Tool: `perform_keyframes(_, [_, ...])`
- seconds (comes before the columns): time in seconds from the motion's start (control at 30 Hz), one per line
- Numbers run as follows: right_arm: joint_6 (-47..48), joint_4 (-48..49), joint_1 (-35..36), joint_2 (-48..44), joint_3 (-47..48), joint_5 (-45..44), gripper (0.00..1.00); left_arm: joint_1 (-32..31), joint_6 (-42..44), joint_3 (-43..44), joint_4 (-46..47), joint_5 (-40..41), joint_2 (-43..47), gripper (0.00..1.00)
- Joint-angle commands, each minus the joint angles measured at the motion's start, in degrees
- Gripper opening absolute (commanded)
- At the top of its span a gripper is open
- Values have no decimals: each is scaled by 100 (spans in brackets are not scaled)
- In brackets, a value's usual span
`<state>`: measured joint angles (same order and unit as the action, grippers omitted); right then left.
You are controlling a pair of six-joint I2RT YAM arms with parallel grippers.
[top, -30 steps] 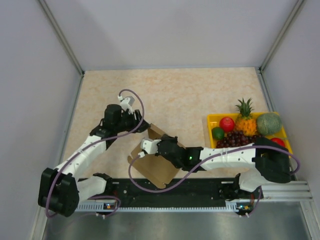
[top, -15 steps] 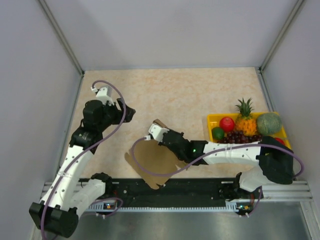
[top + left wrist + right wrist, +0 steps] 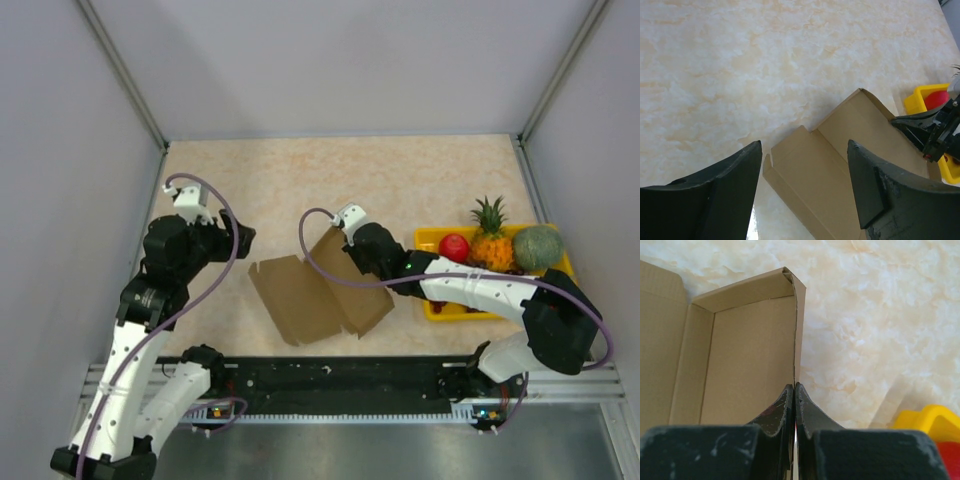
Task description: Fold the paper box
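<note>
The paper box (image 3: 315,300) is a brown cardboard sheet lying open on the table, with one side wall standing up at its far right. My right gripper (image 3: 343,243) is shut on the top edge of that upright wall. In the right wrist view the fingertips (image 3: 788,392) pinch the thin wall, with the box's inner panel (image 3: 745,360) to the left. My left gripper (image 3: 244,236) is open and empty, above the table to the left of the box. In the left wrist view (image 3: 804,145) the box (image 3: 840,160) shows between the spread fingers.
A yellow fruit tray (image 3: 424,240) with a pineapple (image 3: 490,238), a melon (image 3: 537,247) and a red fruit (image 3: 454,247) stands at the right, close behind my right arm. Its corner shows in the right wrist view (image 3: 930,417). Grey walls enclose the table.
My left gripper has let go of the box and drawn back to the left. My right gripper has moved slightly down and to the right with the wall, and the box now lies open with that wall standing up.
</note>
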<state>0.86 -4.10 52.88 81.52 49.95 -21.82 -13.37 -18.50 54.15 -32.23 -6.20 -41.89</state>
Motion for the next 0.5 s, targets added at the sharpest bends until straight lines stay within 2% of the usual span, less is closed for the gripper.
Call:
perform_keyframes(0.0, [-613, 120, -59, -40, 181, 469, 0, 18, -39, 87, -398, 241, 119, 74])
perform_keyframes(0.23, [-1264, 190, -287, 14, 23, 469, 0, 27, -856, -528, -548, 339, 462, 79])
perform_keyframes(0.47, [-1440, 216, -498, -21, -47, 723, 0, 27, -883, -651, -653, 102, 541, 81])
